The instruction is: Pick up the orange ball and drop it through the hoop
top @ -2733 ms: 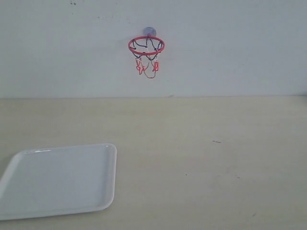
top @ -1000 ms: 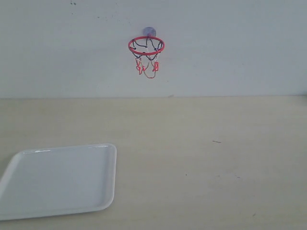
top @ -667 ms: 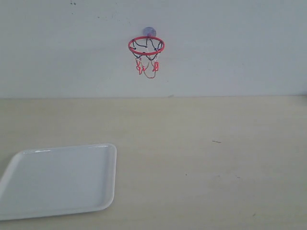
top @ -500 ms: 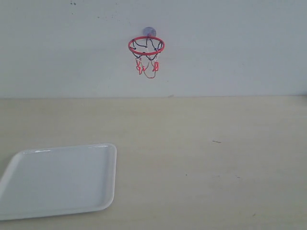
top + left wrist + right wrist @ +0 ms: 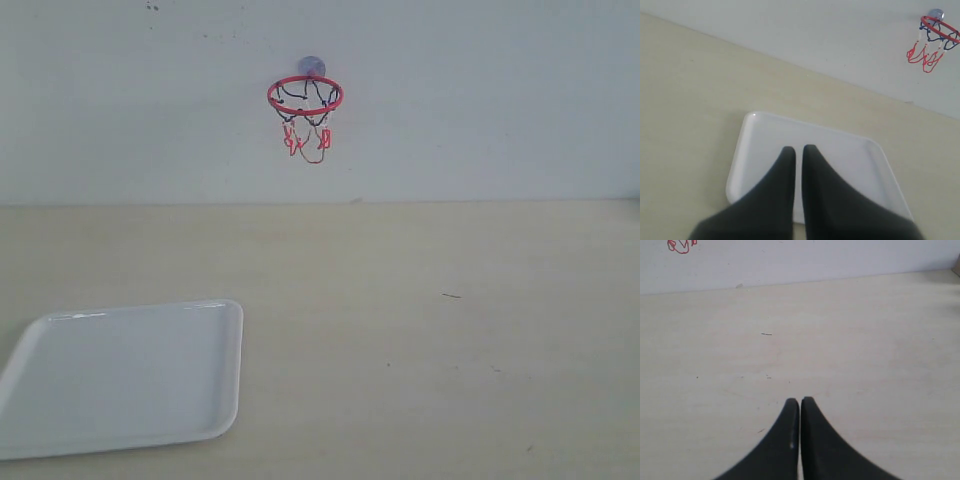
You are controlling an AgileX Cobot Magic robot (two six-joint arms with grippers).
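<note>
The hoop (image 5: 305,96), a red ring with a dangling black, white and red net on a greyish suction cup, hangs on the white wall above the table's far edge. It also shows far off in the left wrist view as the hoop (image 5: 939,31), and only the net's tip (image 5: 681,246) shows in the right wrist view. The orange ball is out of view in every frame. My left gripper (image 5: 798,148) is shut and empty, hovering over the white tray (image 5: 765,130). My right gripper (image 5: 799,401) is shut and empty above bare tabletop. Neither gripper appears in the exterior view.
A white rectangular tray (image 5: 205,320) lies at the front left of the pale wooden table (image 5: 430,330). The white wall (image 5: 480,100) rises behind the table's far edge. A small dark mark (image 5: 452,295) sits on the tabletop at the right.
</note>
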